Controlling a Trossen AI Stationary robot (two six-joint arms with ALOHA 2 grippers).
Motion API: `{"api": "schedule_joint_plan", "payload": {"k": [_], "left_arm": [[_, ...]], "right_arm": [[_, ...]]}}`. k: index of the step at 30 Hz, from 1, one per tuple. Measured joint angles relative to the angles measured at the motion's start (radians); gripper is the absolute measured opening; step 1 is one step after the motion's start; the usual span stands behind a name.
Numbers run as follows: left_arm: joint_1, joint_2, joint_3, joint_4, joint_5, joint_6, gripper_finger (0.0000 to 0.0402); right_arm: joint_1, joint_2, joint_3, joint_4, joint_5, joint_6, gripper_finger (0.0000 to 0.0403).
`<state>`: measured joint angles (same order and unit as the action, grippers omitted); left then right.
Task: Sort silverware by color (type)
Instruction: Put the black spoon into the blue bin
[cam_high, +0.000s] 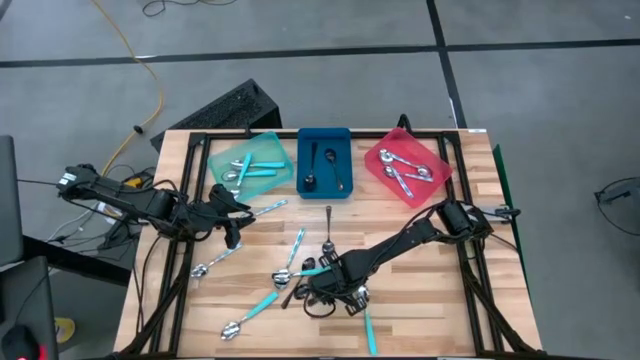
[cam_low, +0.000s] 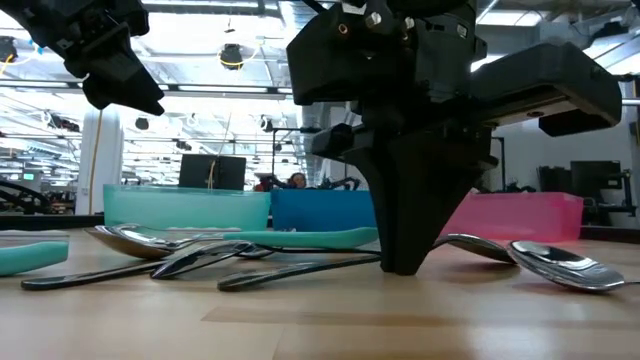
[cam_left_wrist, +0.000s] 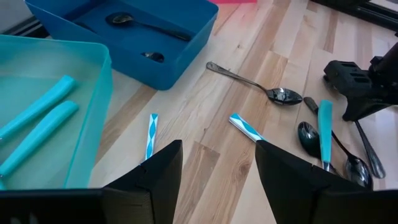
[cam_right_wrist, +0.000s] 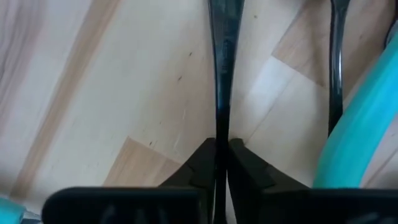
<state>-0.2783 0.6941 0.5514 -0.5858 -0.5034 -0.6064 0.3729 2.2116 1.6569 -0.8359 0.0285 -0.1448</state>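
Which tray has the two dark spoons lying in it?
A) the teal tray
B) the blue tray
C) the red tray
B: seen from above, the blue tray in the middle holds two dark spoons; the teal tray holds teal-handled ones and the red tray silver ones.

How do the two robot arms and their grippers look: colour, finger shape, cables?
Both arms are dark, almost black, with jointed segments and black cables along them. The left gripper has two broad, flat black fingers with slanted tips. The right gripper has matching black fingers that taper downward under a blocky black housing.
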Motion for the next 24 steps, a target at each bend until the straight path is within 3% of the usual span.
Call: {"api": "schedule_joint_plan", "payload": {"k": [13, 24], "left_arm": [[0.0, 0.0, 0.0, 0.0, 0.0, -0.005, 0.0187], [0.0, 0.0, 0.0, 0.0, 0.009, -0.009, 0.0187]], "right_arm": [[-0.001, 0.003, 0.029, -0.029, 0.002, 0.034, 0.0048], [-0.035, 0.005, 0.187, -0.141, 0.005, 0.013, 0.0047]]}}
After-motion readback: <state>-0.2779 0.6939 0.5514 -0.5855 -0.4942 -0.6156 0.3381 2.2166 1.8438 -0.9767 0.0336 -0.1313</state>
